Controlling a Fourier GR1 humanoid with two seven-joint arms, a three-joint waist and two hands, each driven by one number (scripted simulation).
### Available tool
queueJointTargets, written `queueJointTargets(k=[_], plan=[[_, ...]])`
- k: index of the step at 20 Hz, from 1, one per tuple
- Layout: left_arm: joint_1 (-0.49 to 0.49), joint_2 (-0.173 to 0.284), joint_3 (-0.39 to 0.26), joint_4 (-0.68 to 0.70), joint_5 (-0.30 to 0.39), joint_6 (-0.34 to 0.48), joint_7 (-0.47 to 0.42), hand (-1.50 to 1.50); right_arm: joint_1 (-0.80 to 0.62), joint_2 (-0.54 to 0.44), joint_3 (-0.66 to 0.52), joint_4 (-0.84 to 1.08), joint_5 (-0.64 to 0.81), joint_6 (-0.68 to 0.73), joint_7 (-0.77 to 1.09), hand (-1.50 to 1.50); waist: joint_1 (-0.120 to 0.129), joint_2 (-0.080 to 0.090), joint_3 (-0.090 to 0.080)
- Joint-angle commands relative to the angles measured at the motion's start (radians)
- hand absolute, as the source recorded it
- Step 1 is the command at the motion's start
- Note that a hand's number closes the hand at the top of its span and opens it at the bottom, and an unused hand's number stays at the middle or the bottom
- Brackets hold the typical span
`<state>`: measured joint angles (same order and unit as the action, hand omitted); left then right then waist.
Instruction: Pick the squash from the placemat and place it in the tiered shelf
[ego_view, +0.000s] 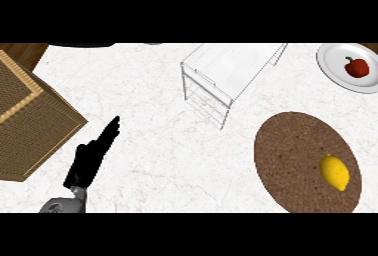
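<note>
A yellow squash (334, 171) lies on the right part of a round brown woven placemat (295, 150) at the right of the counter. The tiered shelf (225, 75), made of clear panels, stands at the upper middle. My left hand (90, 157) shows at the lower left with its fingers straight, pointing up and to the right, far from the squash and holding nothing. The right hand is out of view.
A large woven wicker basket (29, 120) takes up the left edge, close beside my left hand. A white plate (336, 70) with a red bell pepper (356, 67) sits at the upper right corner. White marble counter (162, 150) lies between hand and placemat.
</note>
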<state>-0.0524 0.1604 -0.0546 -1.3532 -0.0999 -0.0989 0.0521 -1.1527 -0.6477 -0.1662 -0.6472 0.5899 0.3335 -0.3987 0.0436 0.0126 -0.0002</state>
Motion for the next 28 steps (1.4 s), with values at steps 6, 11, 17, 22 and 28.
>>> queueJointTargets(k=[6,11,17,22,28], plan=[[-0.002,-0.057,-0.049,-0.038,-0.03,0.027,0.028,0.0,-0.213,0.108,0.015,0.258,0.083,-0.134,0.048,1.5,0.022,0.008,0.0],[-0.032,-0.018,-0.022,-0.008,-0.017,-0.008,0.03,0.0,-0.271,0.15,0.045,0.33,0.137,-0.203,0.013,1.5,0.034,0.016,0.0],[-0.042,-0.011,-0.008,0.006,-0.004,-0.023,0.01,0.0,-0.327,0.231,0.077,0.408,0.182,-0.23,0.029,1.5,0.054,0.024,-0.001],[-0.049,-0.028,-0.031,0.028,-0.04,0.0,-0.018,0.0,-0.328,0.312,0.096,0.46,0.21,-0.275,0.048,1.5,0.045,0.023,-0.001],[-0.048,0.01,-0.001,-0.014,-0.004,-0.037,0.002,0.0,-0.311,0.333,-0.112,0.578,-0.007,-0.037,0.082,-1.5,0.07,0.031,0.002]])
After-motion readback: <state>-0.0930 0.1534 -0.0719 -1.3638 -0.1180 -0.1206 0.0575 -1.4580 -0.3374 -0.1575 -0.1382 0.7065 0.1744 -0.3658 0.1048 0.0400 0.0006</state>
